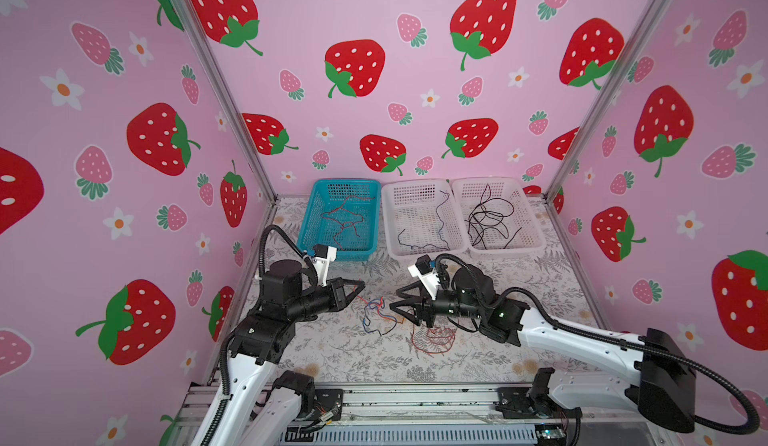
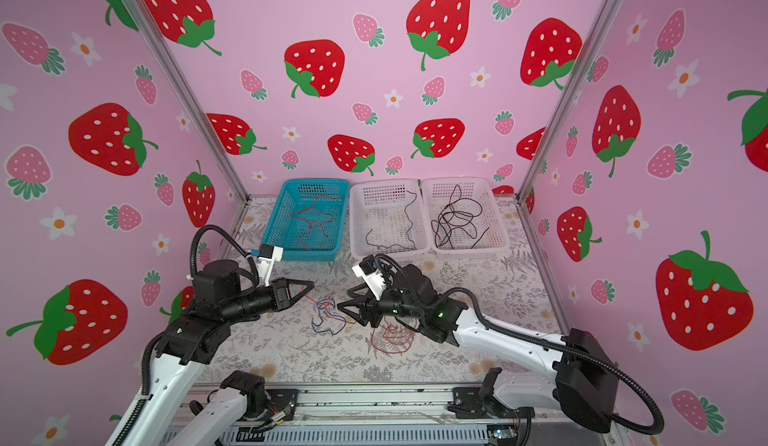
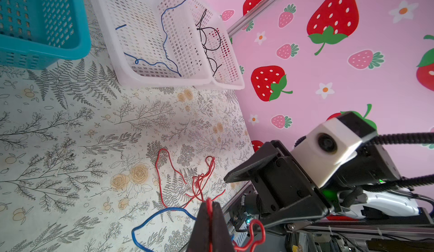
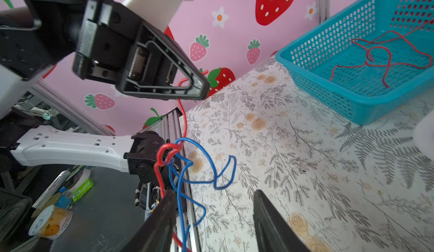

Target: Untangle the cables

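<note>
Left gripper (image 1: 360,285): jaws are pinching shut on a red cable (image 4: 185,119) that is trailing down into the red-and-blue tangle (image 1: 376,313) hanging in the air between both arms. Right gripper (image 1: 394,299): jaws are standing partly apart, holding nothing, hovering just beside that tangle, with a loose red coil (image 1: 434,338) lying under its wrist. At the back, a blue basket (image 1: 332,257) is holding a red strand (image 1: 345,219), a white basket (image 1: 424,252) a dark blue strand (image 1: 438,219), and a second white basket (image 1: 505,250) a black strand (image 1: 486,219).
</note>
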`<action>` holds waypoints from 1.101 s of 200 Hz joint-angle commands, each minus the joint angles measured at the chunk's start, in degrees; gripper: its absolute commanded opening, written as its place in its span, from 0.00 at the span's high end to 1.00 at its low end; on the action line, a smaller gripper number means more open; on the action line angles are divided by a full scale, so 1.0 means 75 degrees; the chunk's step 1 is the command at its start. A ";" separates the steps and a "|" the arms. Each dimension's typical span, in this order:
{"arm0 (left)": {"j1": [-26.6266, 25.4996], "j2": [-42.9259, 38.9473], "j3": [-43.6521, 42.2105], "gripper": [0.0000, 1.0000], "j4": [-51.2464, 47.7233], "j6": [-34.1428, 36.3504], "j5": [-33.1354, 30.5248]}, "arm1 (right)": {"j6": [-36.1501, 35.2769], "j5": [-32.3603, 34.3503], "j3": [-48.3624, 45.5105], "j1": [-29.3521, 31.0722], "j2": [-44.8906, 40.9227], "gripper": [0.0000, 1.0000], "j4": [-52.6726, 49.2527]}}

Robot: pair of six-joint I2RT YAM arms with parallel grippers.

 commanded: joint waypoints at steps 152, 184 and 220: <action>-0.0421 -0.0324 -0.0214 1.00 0.0464 -0.0213 0.0088 | -0.0279 0.0305 0.0122 0.0239 0.1044 0.93 0.1633; -0.0436 -0.0432 -0.0283 1.00 0.0428 -0.0196 0.0152 | -0.0408 0.0815 -0.0121 0.0146 0.0560 1.00 0.1531; -0.0444 -0.0544 -0.0399 1.00 0.0180 -0.0073 0.0236 | -0.0013 0.1827 -0.0416 -0.0479 -0.0060 1.00 0.1090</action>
